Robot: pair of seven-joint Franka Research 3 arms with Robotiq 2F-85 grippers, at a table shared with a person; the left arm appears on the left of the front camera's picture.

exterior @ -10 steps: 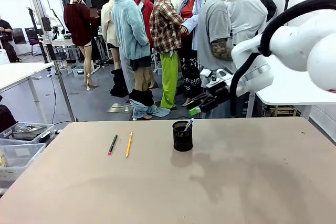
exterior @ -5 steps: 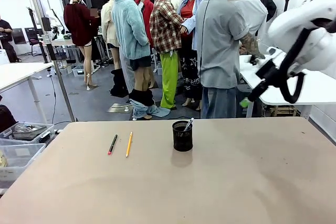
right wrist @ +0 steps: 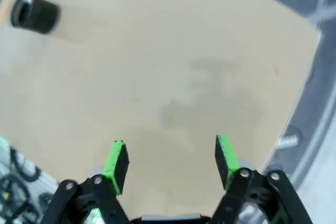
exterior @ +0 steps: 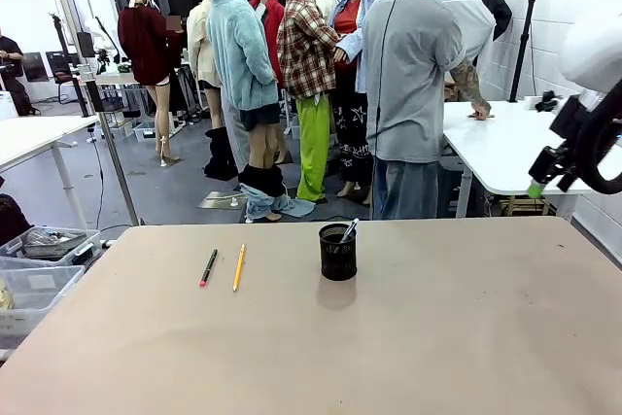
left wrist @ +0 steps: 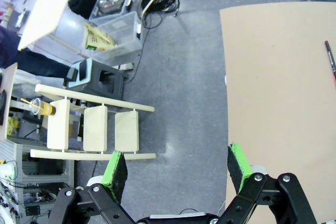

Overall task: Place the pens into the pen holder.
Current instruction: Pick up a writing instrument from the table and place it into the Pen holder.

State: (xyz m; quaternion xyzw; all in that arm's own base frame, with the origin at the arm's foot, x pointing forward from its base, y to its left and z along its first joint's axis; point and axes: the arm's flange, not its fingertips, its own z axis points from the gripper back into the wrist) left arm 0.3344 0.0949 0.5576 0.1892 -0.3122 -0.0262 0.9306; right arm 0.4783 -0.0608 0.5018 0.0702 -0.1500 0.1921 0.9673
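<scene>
Broadly, the tan table (exterior: 437,337) fills the lower half of the front view. A person in a grey shirt (exterior: 413,75) stands just past its far edge, one hand resting on a white table (exterior: 505,148) behind. My right gripper (exterior: 535,186) hangs high at the right edge of that view, over the far right corner of the table. Through its wrist camera the jaws stand well apart with nothing between the green pads (right wrist: 116,161), bare tabletop under them. My left gripper (left wrist: 176,166) is spread as wide as it goes and empty too. It hangs across the table's edge, one pad over the grey floor (left wrist: 178,77) and the other over the tabletop. The pen holder (exterior: 337,252) stands upright near the middle of the table, toward the far side, well apart from both grippers. A greyish pen (exterior: 348,230) leans inside it, sticking up above the rim. To its left, near each other but apart, the yellow pencil (exterior: 239,267) and the dark pen with the red end (exterior: 208,267) lie flat on the table.
</scene>
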